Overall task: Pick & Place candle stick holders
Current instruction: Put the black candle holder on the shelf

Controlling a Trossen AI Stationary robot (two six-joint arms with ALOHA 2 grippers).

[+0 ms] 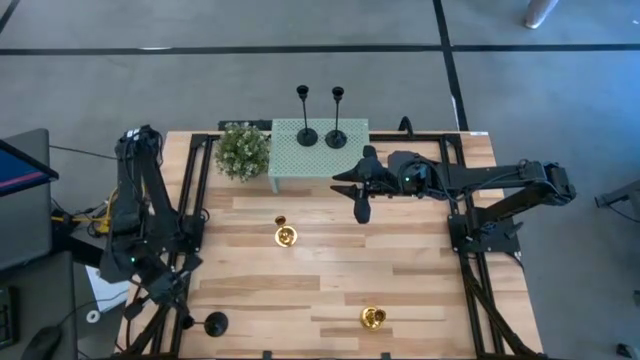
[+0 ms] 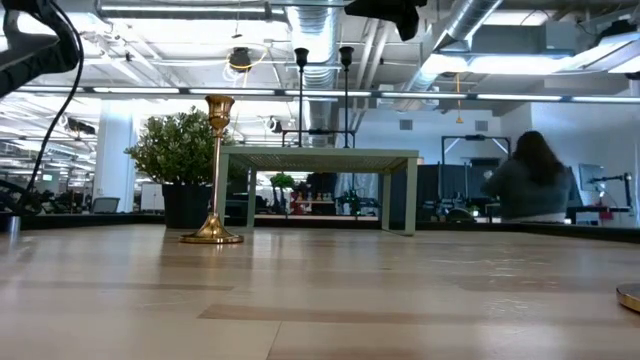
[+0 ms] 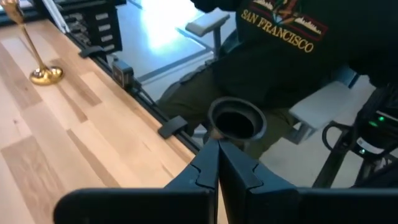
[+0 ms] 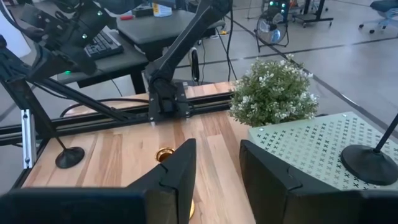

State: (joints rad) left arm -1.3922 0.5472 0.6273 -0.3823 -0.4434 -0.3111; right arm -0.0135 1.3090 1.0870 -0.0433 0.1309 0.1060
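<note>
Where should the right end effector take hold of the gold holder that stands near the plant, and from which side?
Grip the gold holder on its thin stem, above the wide base. It stands upright with free table around it, so the open right end effector could probably come in level from its own side, fingers on either side of the stem. The flat base offers little to pinch.

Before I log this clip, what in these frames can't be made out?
- Matte black thin-stemmed candle holder: right wrist view, upper stem cut off by the frame edge.
- Shiny gold candle holder: low view, only its base rim shows at the edge.
- Another gold candle holder: right wrist view, mostly hidden behind the right gripper.
</note>
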